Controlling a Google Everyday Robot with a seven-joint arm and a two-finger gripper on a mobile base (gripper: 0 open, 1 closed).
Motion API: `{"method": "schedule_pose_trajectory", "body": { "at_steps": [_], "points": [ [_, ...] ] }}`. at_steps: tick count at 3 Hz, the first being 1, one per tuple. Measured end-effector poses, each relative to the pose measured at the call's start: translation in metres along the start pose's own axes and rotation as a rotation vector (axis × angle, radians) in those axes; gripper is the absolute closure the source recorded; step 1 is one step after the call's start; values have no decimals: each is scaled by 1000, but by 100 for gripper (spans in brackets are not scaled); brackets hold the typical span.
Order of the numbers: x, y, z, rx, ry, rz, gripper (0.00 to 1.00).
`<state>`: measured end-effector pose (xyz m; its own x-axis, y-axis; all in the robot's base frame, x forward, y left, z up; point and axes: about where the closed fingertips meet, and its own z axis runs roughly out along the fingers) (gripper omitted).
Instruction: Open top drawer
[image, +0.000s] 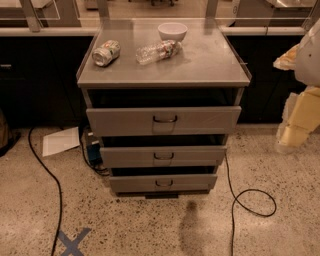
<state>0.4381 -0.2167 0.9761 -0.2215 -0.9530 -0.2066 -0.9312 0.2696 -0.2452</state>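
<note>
The grey metal cabinet (163, 70) stands in the middle of the camera view with three drawers. The top drawer (200, 121) is the widest and tallest, with a small dark wire handle (165, 119) at its centre. A dark gap shows above its front, which stands a little forward of the two narrower drawers (195, 155) below. My gripper (299, 120), pale white and yellowish, is at the right edge of the view. It is well to the right of the drawer, about level with it, and touches nothing.
On the cabinet top lie a crushed can (106, 53) and a clear plastic bottle (159, 51), with a white bowl (172, 31) behind. Black cables (252, 202) trail on the speckled floor on both sides. A sheet of paper (61, 141) lies at the left.
</note>
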Motion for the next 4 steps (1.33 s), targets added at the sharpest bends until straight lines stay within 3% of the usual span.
{"method": "schedule_pose_trajectory", "body": {
  "at_steps": [2, 3, 4],
  "points": [
    [5, 2, 13, -12, -36, 33, 0],
    [11, 0, 54, -44, -97, 65, 0],
    [1, -14, 112, -45, -134, 93, 0]
  ]
}}
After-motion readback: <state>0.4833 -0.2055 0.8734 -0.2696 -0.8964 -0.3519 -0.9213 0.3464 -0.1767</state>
